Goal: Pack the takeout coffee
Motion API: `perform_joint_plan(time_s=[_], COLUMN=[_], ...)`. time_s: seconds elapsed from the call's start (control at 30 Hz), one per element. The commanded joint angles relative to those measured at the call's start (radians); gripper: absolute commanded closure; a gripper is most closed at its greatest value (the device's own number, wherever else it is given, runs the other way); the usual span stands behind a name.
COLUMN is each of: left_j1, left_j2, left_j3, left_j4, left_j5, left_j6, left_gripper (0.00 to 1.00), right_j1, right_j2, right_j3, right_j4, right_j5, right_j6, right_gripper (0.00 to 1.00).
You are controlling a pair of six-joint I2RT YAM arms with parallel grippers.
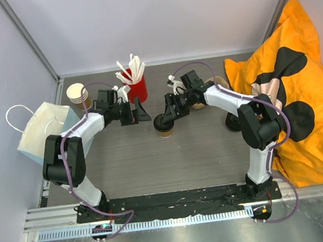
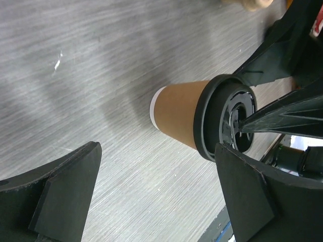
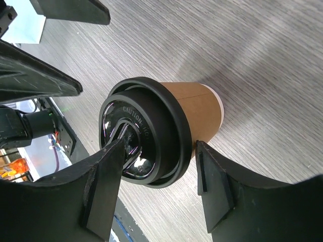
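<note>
Standing upright mid-table, takeout coffee [image 1: 164,132] wears black lid [image 3: 156,116]. Right gripper [image 3: 159,151] straddles lid; grasp cannot be told. Left gripper [image 2: 157,151], just left, spread wide, empty.

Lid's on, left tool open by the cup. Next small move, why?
Probably ease the left tool forward until its open fingers straddle the cup below the lid. The cup stands just ahead, ungripped; the right tool only has one fingertip over the lid, and the bag sits on the left arm's side.
</note>
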Motion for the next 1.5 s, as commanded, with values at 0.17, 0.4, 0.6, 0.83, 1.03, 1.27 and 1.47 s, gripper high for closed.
perform_joint_plan(time_s=[0.17,0.4,0.6,0.83,1.03,1.27,1.47], left_j1=[-0.012,-0.019,-0.030,-0.044,-0.053,-0.059,-0.090], left_j2=[0.038,0.058,0.053,0.044,0.053,0.084,0.121], left_j3=[-0.002,-0.008,-0.012,-0.029,-0.037,-0.037,-0.018], left_j4=[0.016,0.027,0.039,0.056,0.021,-0.048,-0.096], left_j5=[0.012,0.023,0.055,0.061,0.020,-0.086,-0.183], left_j6=[0.010,0.007,-0.003,-0.006,0.027,0.084,0.124], left_gripper=[0.02,0.03,0.06,0.08,0.21,0.46,0.60], right_j1=[0.012,0.014,0.015,0.018,0.023,0.026,0.037], right_j2=[-0.014,-0.002,-0.002,0.000,0.001,0.006,0.021], right_j3=[-0.008,-0.009,-0.009,-0.009,-0.008,-0.006,-0.008], right_j4=[0.020,0.014,0.011,0.008,0.004,-0.009,-0.032], right_j5=[0.038,0.046,0.055,0.064,0.072,0.092,0.115], right_j6=[-0.004,-0.010,-0.018,-0.021,-0.024,-0.033,-0.052], right_gripper=[0.46,0.56,0.57,0.57,0.57,0.57,0.58])
